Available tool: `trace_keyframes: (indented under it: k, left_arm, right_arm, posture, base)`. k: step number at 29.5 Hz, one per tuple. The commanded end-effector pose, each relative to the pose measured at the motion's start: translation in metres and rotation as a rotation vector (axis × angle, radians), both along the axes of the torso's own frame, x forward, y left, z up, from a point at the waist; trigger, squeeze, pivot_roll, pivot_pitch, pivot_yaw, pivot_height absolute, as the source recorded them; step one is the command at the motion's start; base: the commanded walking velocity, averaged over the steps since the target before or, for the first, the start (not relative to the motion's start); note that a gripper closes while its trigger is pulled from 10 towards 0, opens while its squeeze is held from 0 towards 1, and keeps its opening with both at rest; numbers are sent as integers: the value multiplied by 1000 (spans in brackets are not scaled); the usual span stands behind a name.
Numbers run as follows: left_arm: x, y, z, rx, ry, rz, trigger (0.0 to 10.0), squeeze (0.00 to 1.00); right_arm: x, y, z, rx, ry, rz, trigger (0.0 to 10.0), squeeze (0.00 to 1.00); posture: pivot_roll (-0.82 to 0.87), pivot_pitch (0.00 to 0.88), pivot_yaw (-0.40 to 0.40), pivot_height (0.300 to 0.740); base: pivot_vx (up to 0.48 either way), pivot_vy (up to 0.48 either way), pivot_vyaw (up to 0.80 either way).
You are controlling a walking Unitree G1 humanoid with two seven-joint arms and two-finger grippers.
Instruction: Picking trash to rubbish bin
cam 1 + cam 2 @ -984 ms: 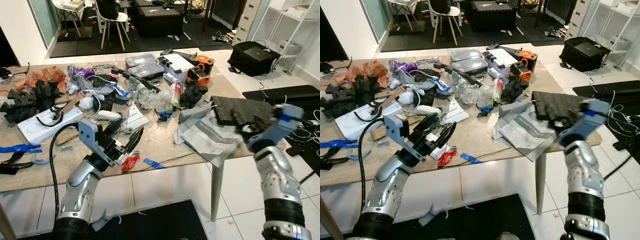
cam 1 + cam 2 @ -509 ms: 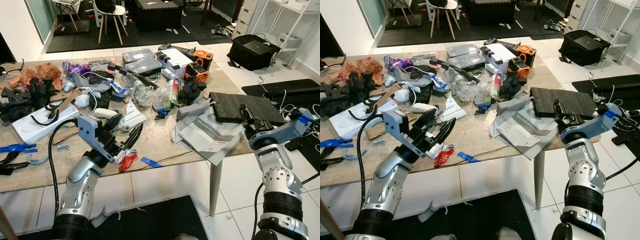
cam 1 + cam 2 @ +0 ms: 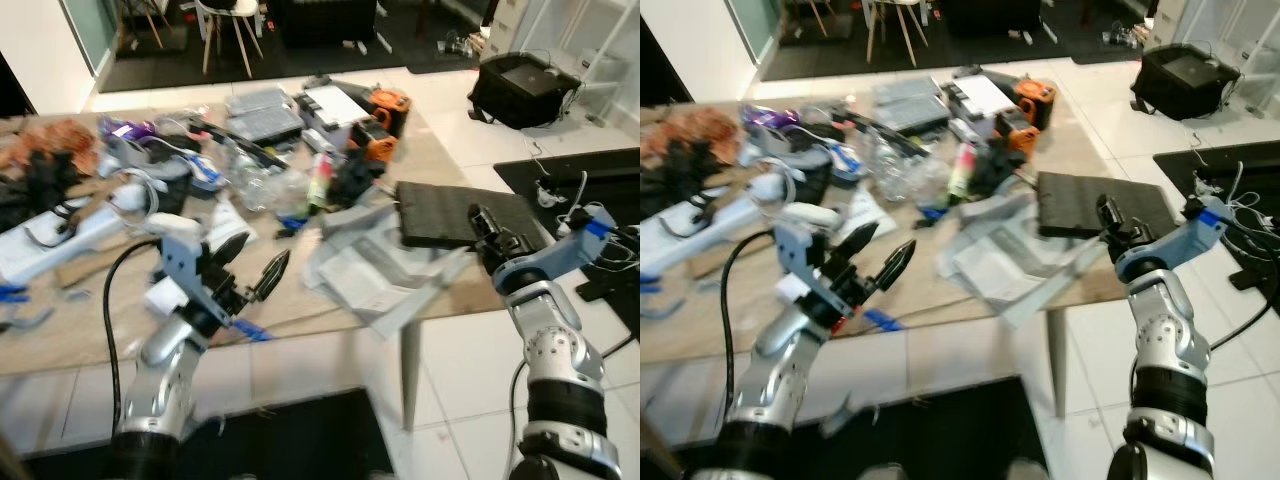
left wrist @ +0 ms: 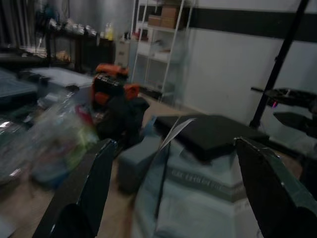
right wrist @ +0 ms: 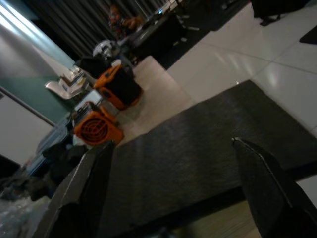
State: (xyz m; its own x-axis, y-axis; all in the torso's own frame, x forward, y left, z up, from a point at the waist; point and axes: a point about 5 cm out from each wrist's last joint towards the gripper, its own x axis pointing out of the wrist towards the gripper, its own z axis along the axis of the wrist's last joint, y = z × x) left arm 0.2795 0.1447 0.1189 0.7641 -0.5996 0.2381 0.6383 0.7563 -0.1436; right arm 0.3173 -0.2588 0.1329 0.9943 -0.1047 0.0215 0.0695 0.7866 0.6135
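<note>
The left hand (image 3: 872, 262) hovers over the near edge of the cluttered tabletop (image 3: 970, 300), fingers spread wide and holding nothing; the right hand (image 5: 171, 186) hangs over the black foam mat (image 3: 455, 212) at the tabletop's right end, fingers likewise apart and empty; a grey plastic bag (image 3: 375, 275) lies between them, beside the mat.

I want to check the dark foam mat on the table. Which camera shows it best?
The right wrist view: the dark foam mat spreads wide and close between the open right gripper fingers. Both eye views show it whole but smaller; the left wrist view shows it dimly.
</note>
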Motion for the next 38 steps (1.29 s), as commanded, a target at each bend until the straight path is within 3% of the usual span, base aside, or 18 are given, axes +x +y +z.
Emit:
trace_keyframes:
  k: [1, 26, 32, 35, 38]
  left_arm:
    - [0, 2, -3, -1, 29, 21, 10000, 0]
    - [2, 1, 2, 15, 20, 61, 10000, 0]
    - [5, 4, 7, 68, -16, 100, 10000, 0]
    - [7, 6, 11, 198, -68, 119, 10000, 0]
    - [7, 7, 11, 256, -83, 122, 10000, 0]
  right_arm:
    - [-1, 3, -3, 7, 10, 13, 10000, 0]
    - [0, 6, -2, 9, 4, 41, 10000, 0]
    - [2, 3, -1, 100, -28, 54, 10000, 0]
    - [9, -3, -8, 247, -15, 50, 10000, 0]
    - [11, -3, -16, 279, 20, 47, 10000, 0]
  posture:
    - [12, 0, -5, 740]
    - [11, 0, -4, 740]
    - [8, 0, -4, 740]
    - [8, 0, -4, 740]
    - [8, 0, -4, 740]
  base:
    - [0, 0, 0]
    - [0, 0, 0]
    - [0, 0, 0]
    - [0, 0, 0]
    - [0, 0, 0]
